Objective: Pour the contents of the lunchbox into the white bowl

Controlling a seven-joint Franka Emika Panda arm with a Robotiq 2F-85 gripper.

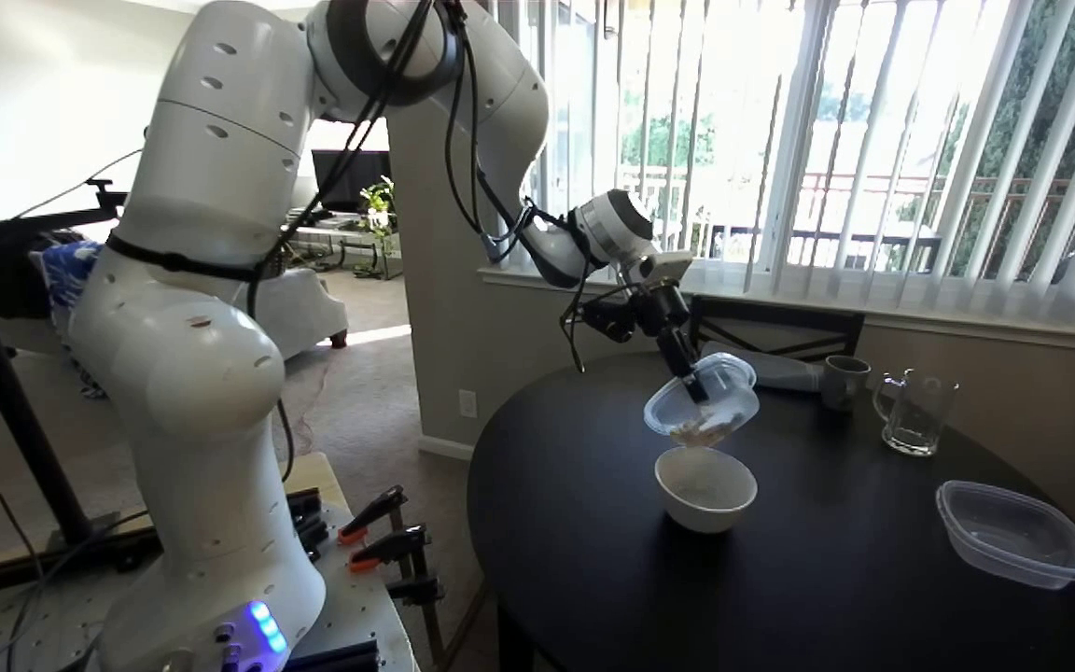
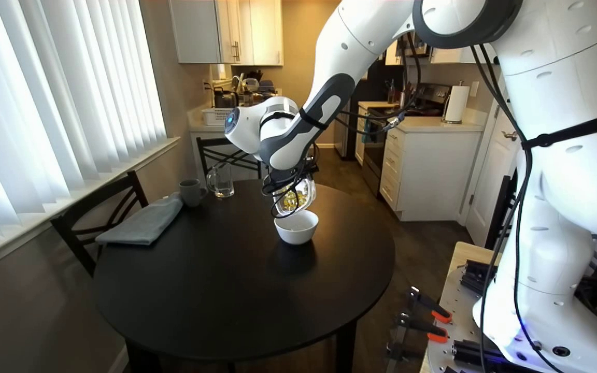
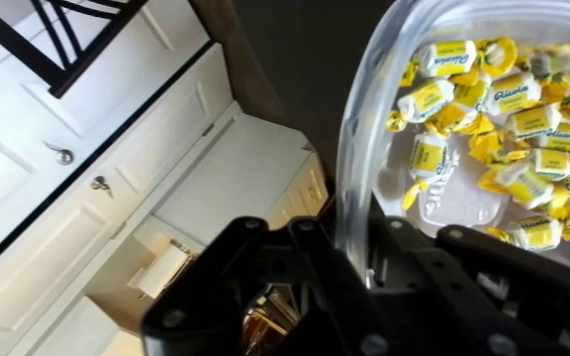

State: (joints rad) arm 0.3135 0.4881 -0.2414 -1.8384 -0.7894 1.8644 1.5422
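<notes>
My gripper is shut on the wall of the lunchbox, a clear squarish container, and holds it in the air. In the wrist view the gripper has the lunchbox rim between its fingers. The lunchbox also shows in an exterior view, tilted with its open side toward the bowl. Yellow and white wrapped candies lie inside it. The white bowl stands upright on the table just below the tilted lunchbox, also in an exterior view. Its visible inside looks plain white. The wrist view does not show the bowl.
The round dark table bears a larger, flatter clear container near its edge. A glass mug, a grey mug and a folded grey cloth lie toward the window side. Dark chairs stand around the table.
</notes>
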